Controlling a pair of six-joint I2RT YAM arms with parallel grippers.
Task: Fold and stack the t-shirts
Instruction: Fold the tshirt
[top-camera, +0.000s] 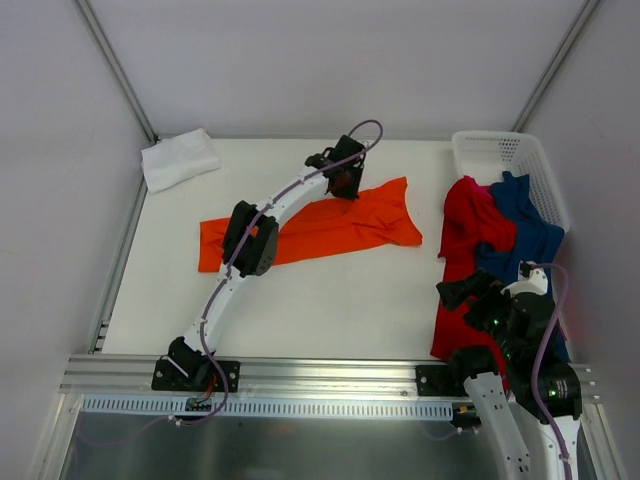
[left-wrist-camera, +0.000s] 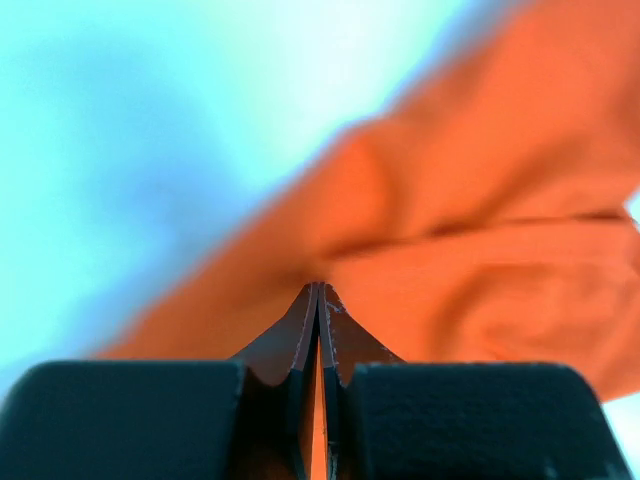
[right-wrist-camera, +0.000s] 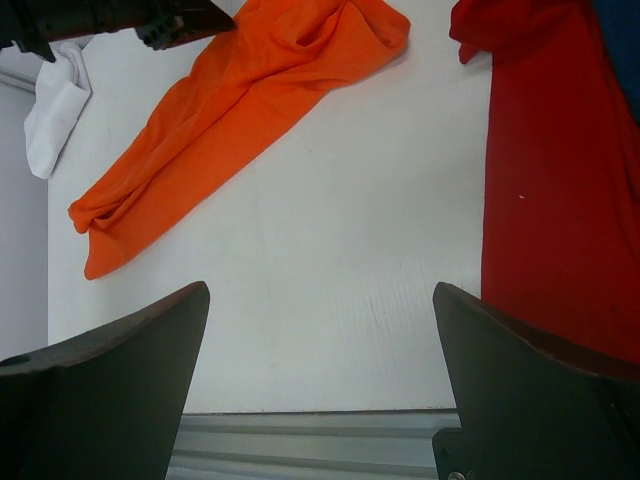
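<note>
The orange t-shirt (top-camera: 330, 225) lies spread in a long strip across the middle of the table. My left gripper (top-camera: 345, 180) is shut on its far edge; in the left wrist view the fingertips (left-wrist-camera: 318, 300) pinch orange cloth (left-wrist-camera: 480, 270). The orange shirt also shows in the right wrist view (right-wrist-camera: 240, 90). The white t-shirt (top-camera: 178, 158) lies folded at the far left corner. The red t-shirt (top-camera: 470, 235) and the dark blue t-shirt (top-camera: 525, 235) hang out of the basket at the right. My right gripper (right-wrist-camera: 320, 340) is open and empty above the table's near edge, over the red shirt (right-wrist-camera: 555, 180).
A white perforated plastic basket (top-camera: 505, 152) stands at the far right. A metal rail (top-camera: 320, 375) runs along the near edge of the table. Grey walls enclose the table on three sides.
</note>
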